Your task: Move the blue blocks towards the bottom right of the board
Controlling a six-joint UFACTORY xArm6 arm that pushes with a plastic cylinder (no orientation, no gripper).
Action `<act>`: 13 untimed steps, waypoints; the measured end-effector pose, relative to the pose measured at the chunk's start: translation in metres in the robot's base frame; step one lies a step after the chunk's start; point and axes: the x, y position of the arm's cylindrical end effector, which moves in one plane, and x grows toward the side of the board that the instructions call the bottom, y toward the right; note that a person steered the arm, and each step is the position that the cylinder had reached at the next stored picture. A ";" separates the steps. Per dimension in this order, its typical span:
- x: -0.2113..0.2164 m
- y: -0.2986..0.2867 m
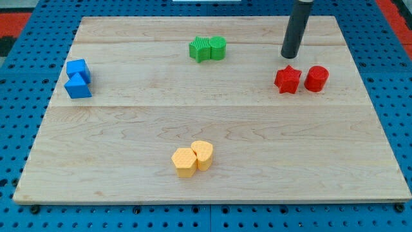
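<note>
Since only one camera view exists, all notes come from it.

Camera view. Wooden board [212,129] on a blue pegboard surface [19,77]. Two blue blocks [78,78] sit at the view's left edge of the board, upper half, touching each other: one a cube toward the top, the other in front of it, wedge-like, exact shape hard to call. Both lie far from the bottom right corner, which holds nothing.

My tip [290,56] stands near the view's top right, just above and slightly left of the red star block [288,79], apart from it. No claw on this rig, only the plain rod, so nothing spread, pressed or pinching to report. Red cylinder block [316,78] sits just right of the star, a small gap between them.

Green pair [208,48] at top centre, touching; left one ridged, maybe star-like, right one rounded. Yellow pair [193,158] at bottom centre, touching; the right a rounded heart, the left looks hexagonal.

Progress, as judged: nothing done for the task. Blue blocks lie at the side opposite their goal; tip is well apart from them, across the board. Left to do: bring the tip round to the blue pair's upper-left side, then push diagonally down and right. Yellow pair lies close to that line and may be knocked.

Writing, brands, labels: none readable anywhere. Board plain, blocks unmarked, rod unmarked.
</note>
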 end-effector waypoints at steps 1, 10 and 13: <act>-0.007 -0.007; 0.118 -0.415; 0.181 -0.354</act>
